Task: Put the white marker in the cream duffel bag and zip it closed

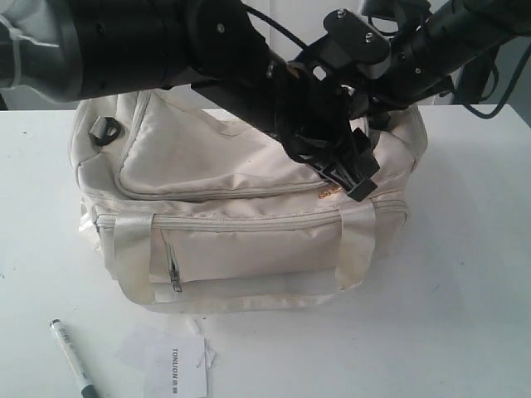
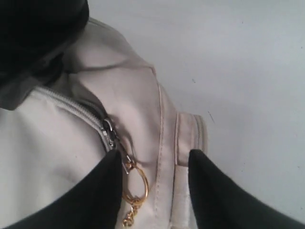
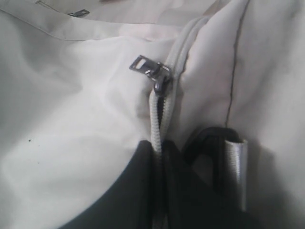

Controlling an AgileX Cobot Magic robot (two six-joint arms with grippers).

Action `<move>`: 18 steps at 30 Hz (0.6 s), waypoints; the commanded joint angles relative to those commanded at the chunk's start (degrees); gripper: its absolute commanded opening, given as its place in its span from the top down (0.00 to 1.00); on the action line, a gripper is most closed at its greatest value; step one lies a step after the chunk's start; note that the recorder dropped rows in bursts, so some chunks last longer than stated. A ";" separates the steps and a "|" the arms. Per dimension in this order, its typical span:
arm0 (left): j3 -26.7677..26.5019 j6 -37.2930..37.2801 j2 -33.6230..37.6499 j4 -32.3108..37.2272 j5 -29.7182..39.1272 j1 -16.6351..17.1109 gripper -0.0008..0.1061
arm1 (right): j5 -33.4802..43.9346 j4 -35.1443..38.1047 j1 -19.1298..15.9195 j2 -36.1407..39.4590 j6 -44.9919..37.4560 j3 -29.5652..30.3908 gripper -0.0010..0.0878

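White slim marker [image 1: 73,366] with black cap lies on the white table [image 1: 465,290], well apart from both jaws; only my exterior view shows it. Left jaws spread astride the gold ring pull [image 2: 136,185] on the cream fabric duffel bag [image 1: 232,215]; right jaws press together beside its grey slider [image 3: 159,76].

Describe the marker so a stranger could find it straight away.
Start at the cream bag in the middle of the white table. On the tabletop in front of the bag's left corner, as the exterior view shows it, lies the marker. It is a slim white stick with a dark tip and dark print, unlike the flat paper tag beside it.
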 joint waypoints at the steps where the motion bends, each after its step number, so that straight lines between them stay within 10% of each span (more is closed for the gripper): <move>1: 0.00 0.00 0.28 0.00 0.00 0.00 0.54 | 0.00 0.00 0.00 0.00 0.00 0.00 0.99; 8: 0.00 -0.17 3.90 0.13 -3.73 -0.39 0.55 | 0.00 -0.22 0.00 0.00 -0.26 0.00 0.99; 18: 0.00 -0.30 3.78 6.79 -3.27 -0.39 0.99 | 0.34 -0.33 0.00 0.00 -1.56 0.00 0.99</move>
